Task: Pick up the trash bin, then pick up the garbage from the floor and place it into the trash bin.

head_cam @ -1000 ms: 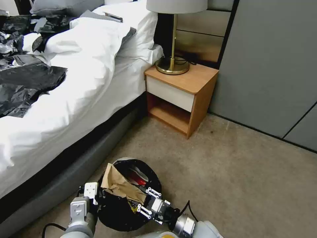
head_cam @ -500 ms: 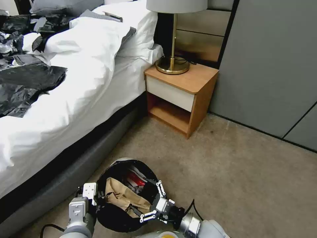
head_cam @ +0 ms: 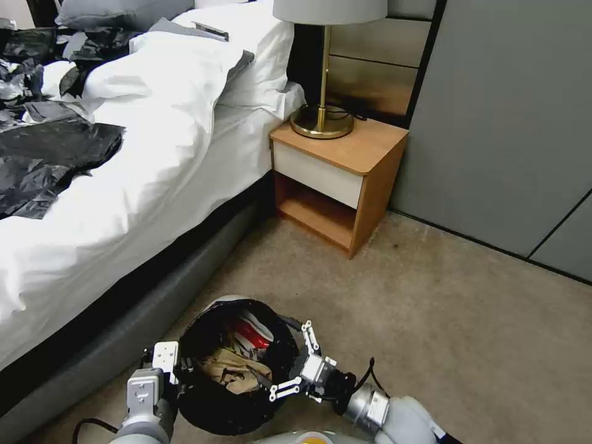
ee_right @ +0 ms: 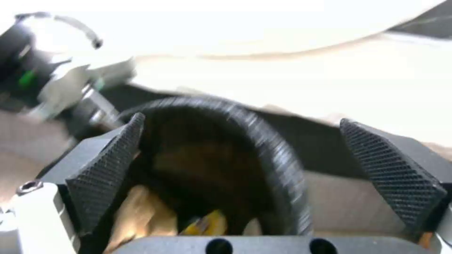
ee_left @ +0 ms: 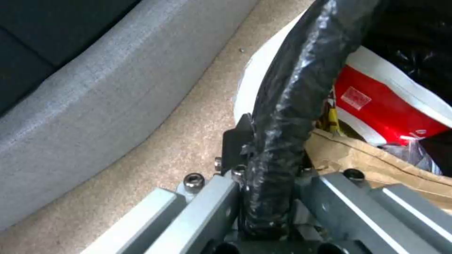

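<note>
Scene: trash bin [head_cam: 237,364] held low over beige carpet [head_cam: 431,320] beside the bed [head_cam: 123,185], at lower centre of the head view.
Left gripper [head_cam: 165,364]: clamped on the bin's bag-wrapped rim at lower left; the left wrist view shows the black rim pinched between its fingers [ee_left: 235,141].
Right gripper [head_cam: 295,364]: fingers spread wide and empty, at the bin's right rim, lower centre-right.
Garbage: brown paper bag [head_cam: 237,370] lies crumpled inside the bin, with the red-white packet [head_cam: 250,333] behind it toward the frame's top.
Key relation: bin's mouth lies left of the right gripper, whose open fingers point into it; the bag sits below and left of those fingertips, apart from them.
Nearer arm: right, for any reach onto the open carpet at frame right.
Judgement: drop looks complete; no litter visible on the carpet in this view.
</note>
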